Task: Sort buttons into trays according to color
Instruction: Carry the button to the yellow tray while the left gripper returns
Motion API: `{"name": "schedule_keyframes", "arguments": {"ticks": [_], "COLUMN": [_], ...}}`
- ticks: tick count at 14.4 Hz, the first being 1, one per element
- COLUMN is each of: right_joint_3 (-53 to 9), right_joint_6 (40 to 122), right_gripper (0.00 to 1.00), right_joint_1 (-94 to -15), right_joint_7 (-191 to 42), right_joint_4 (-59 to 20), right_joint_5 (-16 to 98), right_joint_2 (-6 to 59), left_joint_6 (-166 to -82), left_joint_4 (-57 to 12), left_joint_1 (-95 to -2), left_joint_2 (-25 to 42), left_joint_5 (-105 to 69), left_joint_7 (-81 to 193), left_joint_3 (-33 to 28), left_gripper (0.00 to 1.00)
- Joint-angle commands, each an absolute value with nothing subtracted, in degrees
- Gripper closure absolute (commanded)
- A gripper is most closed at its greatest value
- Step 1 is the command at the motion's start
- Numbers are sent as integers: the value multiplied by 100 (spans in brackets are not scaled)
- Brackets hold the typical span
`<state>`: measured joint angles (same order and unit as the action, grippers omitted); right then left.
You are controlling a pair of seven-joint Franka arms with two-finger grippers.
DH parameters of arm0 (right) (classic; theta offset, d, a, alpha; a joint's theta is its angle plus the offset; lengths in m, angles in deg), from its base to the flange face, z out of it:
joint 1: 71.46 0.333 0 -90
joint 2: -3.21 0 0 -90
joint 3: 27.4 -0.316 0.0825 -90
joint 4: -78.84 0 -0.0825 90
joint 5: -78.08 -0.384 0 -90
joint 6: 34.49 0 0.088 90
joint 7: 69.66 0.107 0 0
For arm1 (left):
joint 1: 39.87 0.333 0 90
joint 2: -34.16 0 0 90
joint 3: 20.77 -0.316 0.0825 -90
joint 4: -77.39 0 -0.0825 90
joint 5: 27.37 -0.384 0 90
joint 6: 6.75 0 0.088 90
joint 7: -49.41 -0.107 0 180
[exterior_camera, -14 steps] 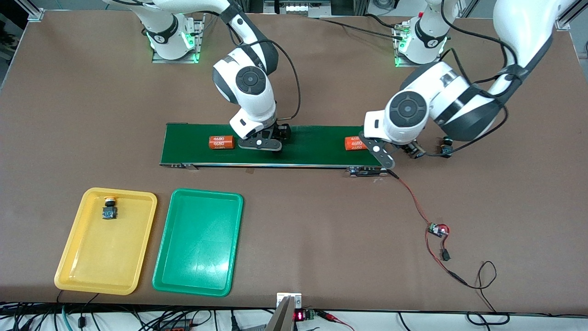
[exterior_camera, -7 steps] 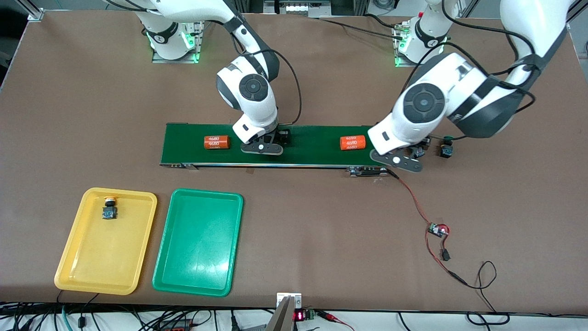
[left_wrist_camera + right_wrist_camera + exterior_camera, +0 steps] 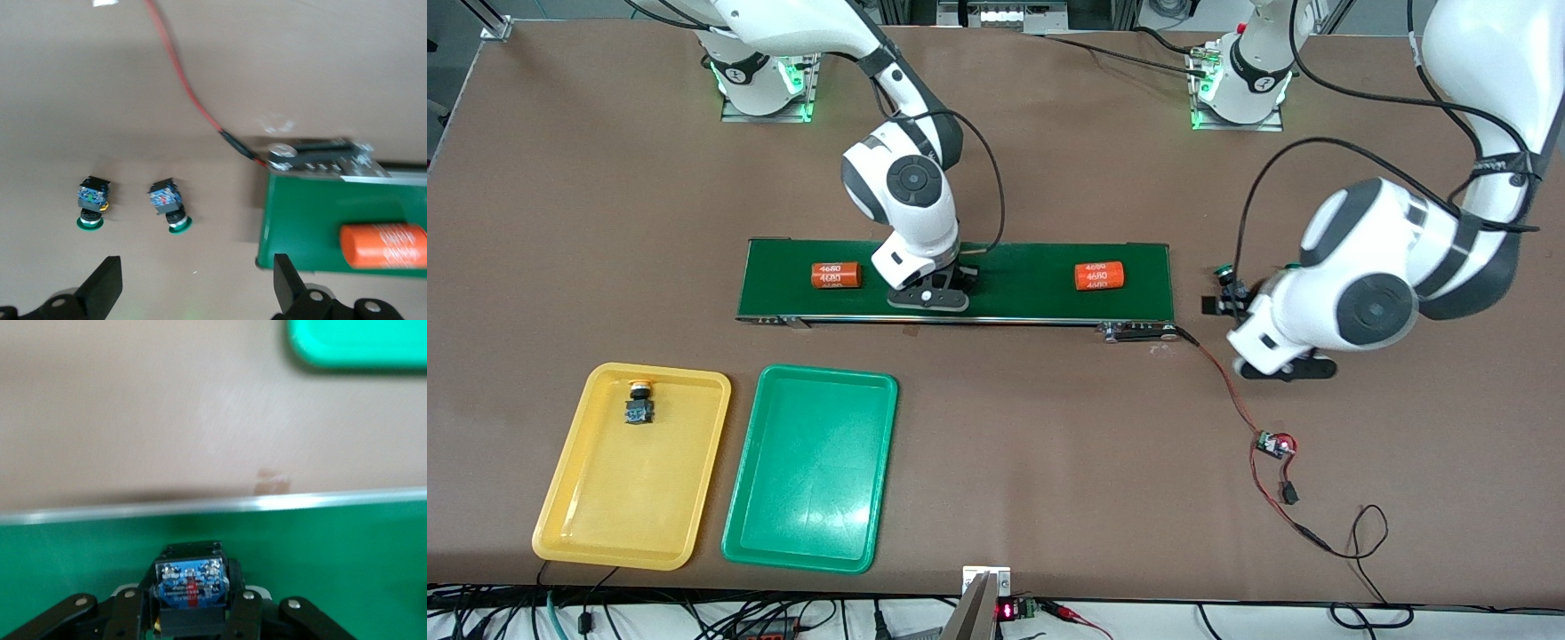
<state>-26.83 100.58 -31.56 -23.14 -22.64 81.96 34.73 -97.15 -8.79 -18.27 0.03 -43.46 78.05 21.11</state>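
Your right claw (image 3: 190,613) is down on the conveyor belt (image 3: 1014,280), clamped on a button (image 3: 189,585). Your left claw (image 3: 193,290), fingers spread wide, hangs over the table (image 3: 1049,427) near two green buttons (image 3: 167,208).

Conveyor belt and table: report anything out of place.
Two green-capped buttons lie on bare table off the conveyor belt at the left arm's end, in no tray. The green tray holds nothing. Two orange cylinders lie on the belt.
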Motion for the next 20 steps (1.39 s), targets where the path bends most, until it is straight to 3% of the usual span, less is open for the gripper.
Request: {"name": "schedule_keyframes", "arguments": {"ticks": [1, 4, 9, 14, 20], "right_joint_3": [-2214, -1651, -1676, -1685, -1685], "right_joint_6": [9010, 8400, 8513, 9240, 9856], "right_gripper": [90, 90, 90, 90, 90], "right_joint_1": [-3243, -3576, -5078, -5888, -6363], "right_joint_7": [-2955, -4167, -6075, -7071, -7703], "right_joint_4": [-1322, -633, -545, 176, 220], "right_joint_5": [7985, 7370, 7395, 7404, 7395], "right_joint_2": [3423, 3441, 3511, 4485, 4978], "left_joint_6": [-10034, -10981, -12074, -13408, -14244], "left_joint_4": [-1468, -2636, -4238, -5039, -5207], "left_joint_1": [-2456, -2589, -2739, -2888, -3064], "left_joint_2": [707, 1340, 1755, 1711, 1483], "left_joint_5": [-3915, -3512, -2389, -2069, -2095], "left_joint_7": [7650, 6606, 6233, 6364, 7200], "left_joint_3": [967, 123, -469, -768, -768], "left_gripper": [0, 0, 0, 0, 0]}}
